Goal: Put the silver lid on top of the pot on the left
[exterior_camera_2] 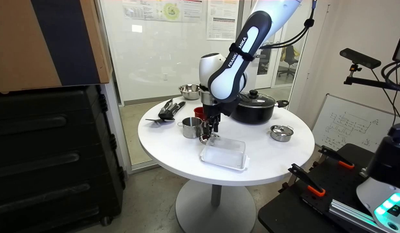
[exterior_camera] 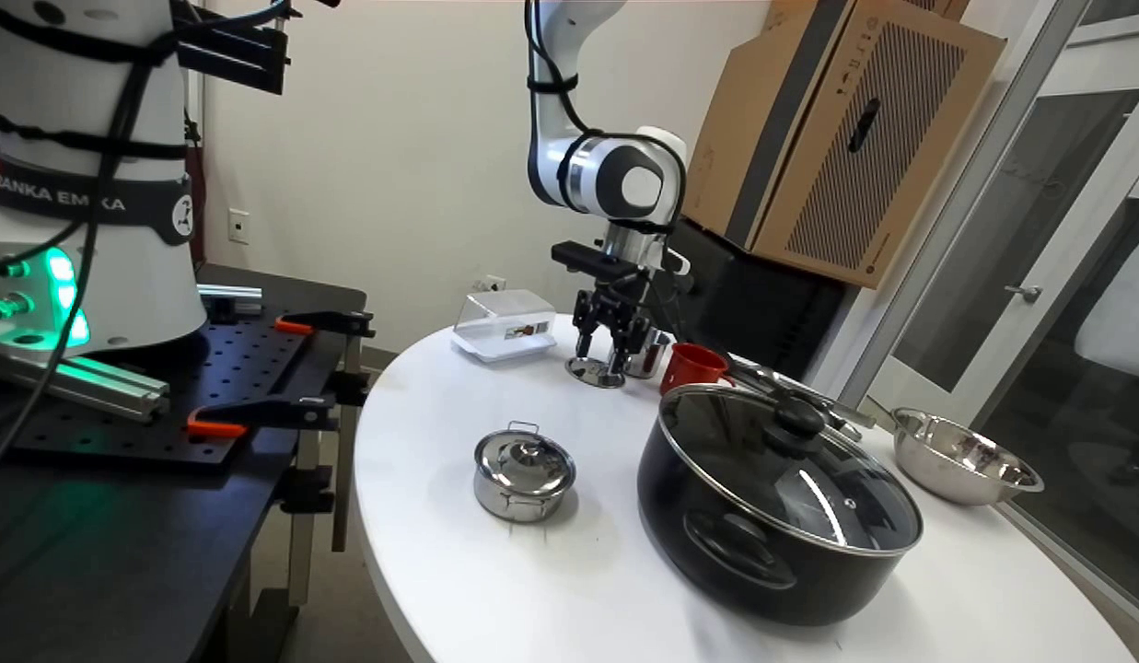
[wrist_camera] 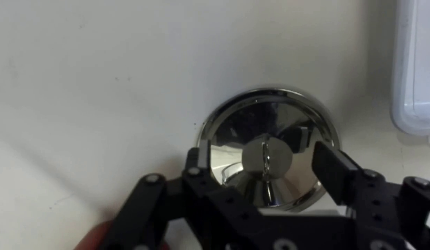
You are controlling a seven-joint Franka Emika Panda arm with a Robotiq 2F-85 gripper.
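Observation:
The silver lid (wrist_camera: pixel 232 118) lies flat on the white table under my gripper, its thin loop handle (wrist_camera: pixel 266 158) upright at its centre. It also shows in both exterior views (exterior_camera: pixel 595 373) (exterior_camera_2: pixel 203 139). My gripper (wrist_camera: pixel 263 158) is open, pointing down, with one finger on each side of the handle and a gap on both sides. The gripper also shows in an exterior view (exterior_camera: pixel 600 357). The pot (exterior_camera_2: pixel 190 127), a small open steel cylinder with a side handle, stands upright beside the lid. It is partly hidden behind the gripper in an exterior view (exterior_camera: pixel 649 357).
A red mug (exterior_camera: pixel 693 366) stands close to the pot. A clear plastic box (exterior_camera_2: pixel 224 155) sits near the lid. The large black pot (exterior_camera: pixel 762 552), a low lidded steel pot (exterior_camera: pixel 523 474), a steel bowl (exterior_camera: pixel 960 460) and dark utensils (exterior_camera_2: pixel 170 110) share the table.

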